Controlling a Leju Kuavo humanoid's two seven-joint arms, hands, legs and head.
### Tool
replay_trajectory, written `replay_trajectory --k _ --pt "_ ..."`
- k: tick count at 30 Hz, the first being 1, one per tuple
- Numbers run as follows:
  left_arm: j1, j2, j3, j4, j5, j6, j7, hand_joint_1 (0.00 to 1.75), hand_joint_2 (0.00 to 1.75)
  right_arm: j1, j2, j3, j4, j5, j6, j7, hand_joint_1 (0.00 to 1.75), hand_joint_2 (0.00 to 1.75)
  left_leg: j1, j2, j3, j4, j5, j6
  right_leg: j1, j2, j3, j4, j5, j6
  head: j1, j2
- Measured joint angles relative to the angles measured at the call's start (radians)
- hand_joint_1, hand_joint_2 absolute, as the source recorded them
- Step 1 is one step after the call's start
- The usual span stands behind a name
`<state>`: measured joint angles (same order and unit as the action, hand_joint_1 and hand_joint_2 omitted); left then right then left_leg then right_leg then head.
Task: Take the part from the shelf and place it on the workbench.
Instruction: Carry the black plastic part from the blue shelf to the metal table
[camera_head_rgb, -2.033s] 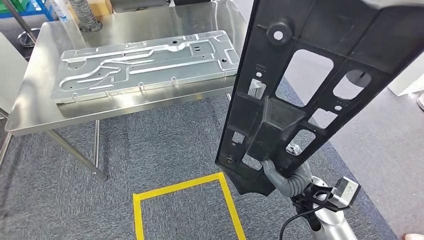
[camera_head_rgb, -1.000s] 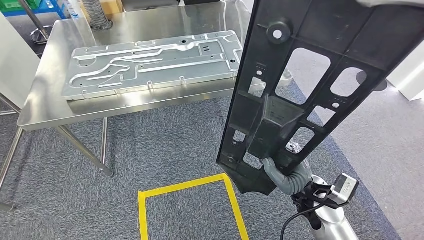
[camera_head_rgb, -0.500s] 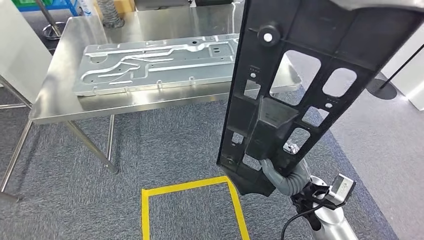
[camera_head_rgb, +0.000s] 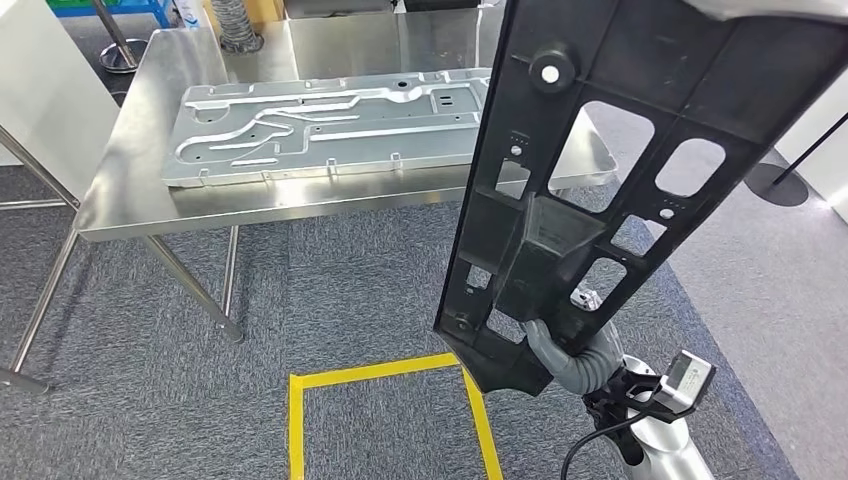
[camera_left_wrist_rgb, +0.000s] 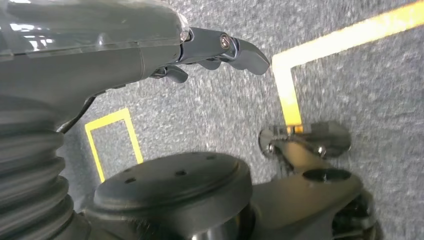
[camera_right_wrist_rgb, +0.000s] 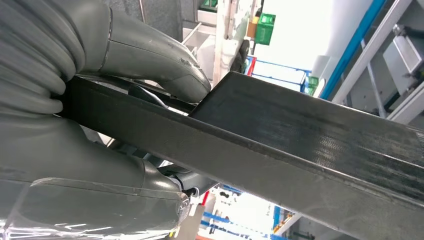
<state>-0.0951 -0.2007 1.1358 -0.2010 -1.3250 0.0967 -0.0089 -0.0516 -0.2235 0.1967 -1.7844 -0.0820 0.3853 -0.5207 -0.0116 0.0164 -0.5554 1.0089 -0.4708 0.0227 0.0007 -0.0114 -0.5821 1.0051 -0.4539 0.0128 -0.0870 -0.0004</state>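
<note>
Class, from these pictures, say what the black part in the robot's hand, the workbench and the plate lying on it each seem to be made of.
Black part: probably moulded plastic, matt, with ribs and cut-outs. Workbench: likely stainless steel, with a brushed, reflective top. Plate: seemingly pressed sheet metal, dull silver with stamped grooves.

No writing, label or number can be read anywhere (the small tag on the right wrist (camera_head_rgb: 688, 378) is too blurred to make out).
</note>
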Motion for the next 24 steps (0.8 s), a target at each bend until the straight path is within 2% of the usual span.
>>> replay_trajectory --k 2,3,6,7,8,9,10,11,12,13,17,18,19,21,22,23,24 --pt "-0.001 0.000 0.000 0.000 -0.001 -0.001 0.000 0.00 1.75 0.000 0.000 -0.001 -0.005 -0.002 0.000 0.000 1.75 1.75 0.001 -0.003 -0.003 0.015 -0.012 -0.012 -0.006 0.001 0.008 -0.012 0.000 -0.009 0.000 0.000" --pt "-0.001 0.001 0.000 0.000 0.000 -0.001 0.000 0.00 1.75 -0.001 0.000 -0.001 -0.008 -0.002 0.001 0.000 1.75 1.75 0.002 -0.005 -0.017 0.049 -0.031 -0.018 -0.009 0.001 0.014 -0.017 0.000 -0.013 0.000 0.000" --pt "-0.004 0.001 0.000 0.000 0.003 -0.002 -0.002 0.00 1.75 -0.002 0.000 -0.001 -0.010 -0.003 0.006 0.003 1.75 1.75 0.008 -0.009 -0.112 0.238 -0.110 -0.032 -0.009 0.000 0.026 -0.019 -0.008 -0.020 0.000 0.000" --pt "-0.006 0.002 0.000 0.000 0.003 -0.002 -0.002 0.00 1.75 -0.002 0.000 -0.001 -0.010 -0.003 0.008 0.005 1.75 1.75 0.009 -0.009 -0.135 0.278 -0.115 -0.035 -0.009 0.001 0.029 -0.018 -0.012 -0.020 0.000 0.000" --pt "-0.008 0.003 0.000 0.000 0.003 -0.002 -0.002 0.00 1.75 -0.002 0.000 -0.001 -0.010 -0.003 0.009 0.005 1.75 1.75 0.010 -0.009 -0.141 0.281 -0.099 -0.036 -0.010 0.002 0.035 -0.016 -0.017 -0.019 0.000 0.000" --pt "-0.008 0.003 0.000 0.000 0.003 -0.002 -0.002 0.00 1.75 -0.002 0.000 -0.001 -0.010 -0.003 0.010 0.006 1.75 1.75 0.012 -0.009 -0.127 0.243 -0.064 -0.037 -0.010 0.004 0.042 -0.015 -0.023 -0.017 0.000 0.000" --pt "-0.006 0.004 0.000 0.000 0.003 -0.002 -0.001 0.00 1.75 -0.002 0.000 0.000 -0.010 -0.003 0.012 0.006 1.75 1.75 0.014 -0.009 -0.099 0.174 -0.020 -0.035 -0.010 0.005 0.051 -0.013 -0.031 -0.015 0.000 0.000" --pt "-0.004 0.004 0.000 0.000 0.002 -0.002 -0.001 0.00 1.75 -0.002 0.000 0.000 -0.010 -0.003 0.012 0.006 1.75 1.75 0.015 -0.009 -0.070 0.110 0.011 -0.032 -0.010 0.007 0.059 -0.012 -0.038 -0.011 0.000 0.000" --pt "-0.002 0.004 0.000 0.000 0.002 -0.002 -0.001 0.00 1.75 -0.003 0.000 0.000 -0.010 -0.003 0.012 0.006 1.75 1.75 0.014 -0.009 -0.045 0.054 0.027 -0.028 -0.009 0.009 0.063 -0.011 -0.044 -0.006 0.000 0.000" --pt "0.000 0.004 0.000 0.000 0.002 -0.002 0.000 0.00 1.75 -0.004 0.000 0.001 -0.010 -0.004 0.012 0.006 1.75 1.75 0.012 -0.009 -0.032 0.024 0.029 -0.023 -0.009 0.010 0.064 -0.011 -0.047 -0.001 0.000 0.000" --pt "0.004 0.005 0.000 0.000 0.002 -0.002 -0.002 0.00 1.75 -0.005 0.000 0.002 -0.011 -0.006 0.011 0.006 1.75 1.75 0.010 -0.013 -0.009 -0.002 0.012 0.004 -0.010 0.011 0.058 0.016 -0.048 0.022 0.000 0.000" --pt "0.003 0.005 0.000 0.000 0.002 -0.002 -0.003 0.00 1.75 -0.007 0.000 0.001 -0.011 -0.006 0.011 0.006 1.75 1.75 0.012 -0.014 0.002 -0.007 0.009 0.011 -0.011 0.011 0.042 0.047 -0.056 0.026 0.001 0.000" --pt "0.002 0.005 0.000 0.000 0.002 -0.002 -0.003 0.00 1.75 -0.008 0.000 0.001 -0.011 -0.006 0.011 0.005 1.75 1.75 0.013 -0.015 0.012 -0.010 0.005 0.015 -0.013 0.011 0.011 0.098 -0.070 0.029 0.001 0.000" --pt "0.002 0.005 0.000 0.000 0.002 -0.002 -0.003 0.00 1.75 -0.007 0.000 0.001 -0.010 -0.006 0.011 0.005 1.75 1.75 0.011 -0.015 0.026 -0.011 -0.009 0.021 -0.014 0.011 -0.080 0.226 -0.110 0.033 0.002 0.000" --pt "0.003 0.005 0.000 0.000 0.002 -0.002 -0.003 0.00 1.75 -0.005 0.000 0.001 -0.010 -0.006 0.011 0.005 1.75 1.75 0.010 -0.015 0.035 -0.011 -0.017 0.022 -0.014 0.011 -0.121 0.272 -0.118 0.034 0.002 0.000" --pt "0.004 0.005 0.000 0.000 0.002 -0.002 -0.002 0.00 1.75 -0.004 0.000 0.001 -0.010 -0.006 0.011 0.005 1.75 1.75 0.009 -0.016 0.045 -0.011 -0.025 0.021 -0.014 0.011 -0.147 0.285 -0.110 0.035 0.002 0.000" --pt "0.006 0.004 0.000 0.000 0.003 -0.002 -0.002 0.00 1.75 -0.003 0.000 0.001 -0.010 -0.006 0.012 0.005 1.75 1.75 0.009 -0.016 0.058 -0.011 -0.035 0.020 -0.014 0.011 -0.152 0.262 -0.082 0.033 0.002 0.000"
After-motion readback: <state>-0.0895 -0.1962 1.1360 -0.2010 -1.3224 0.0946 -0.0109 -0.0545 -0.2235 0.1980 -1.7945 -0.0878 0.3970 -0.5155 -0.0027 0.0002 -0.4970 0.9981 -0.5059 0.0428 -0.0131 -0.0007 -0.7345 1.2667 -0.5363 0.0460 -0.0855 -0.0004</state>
